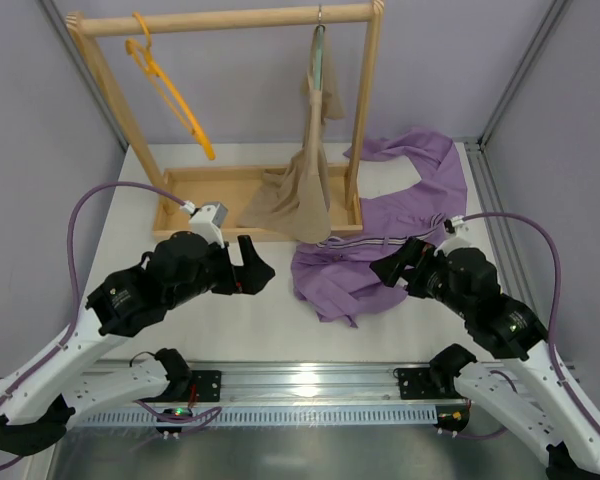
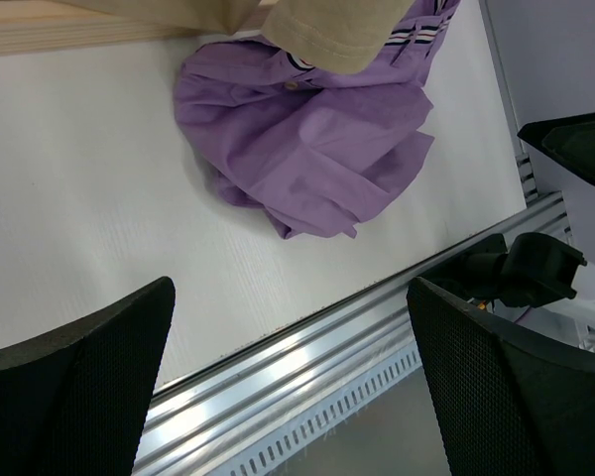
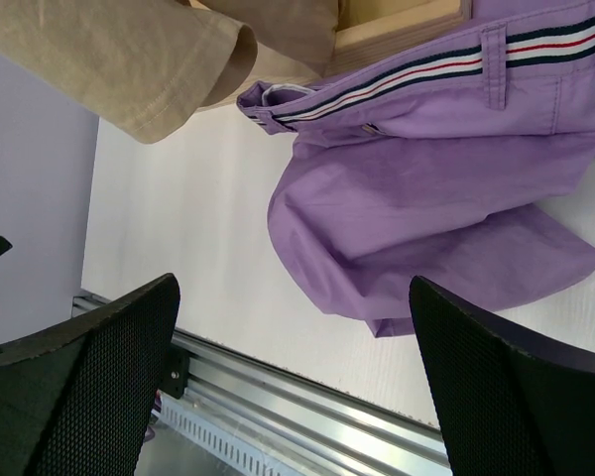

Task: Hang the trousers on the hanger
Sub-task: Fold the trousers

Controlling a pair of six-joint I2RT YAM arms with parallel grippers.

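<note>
risk: trousers lie crumpled centre right on the desk, against the rack's base tray; a grab could snag the beige garment whose hem sits in that tray. hanger hangs upper left, well apart. left gripper, right gripper: jaws released, empty.

Top cam high at rear; wrist cams low, close, both on trousers.

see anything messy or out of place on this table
The trousers lie crumpled in a heap on the table beside the wooden rack, while the orange hanger hangs bare and tilted from its top rail.
</note>
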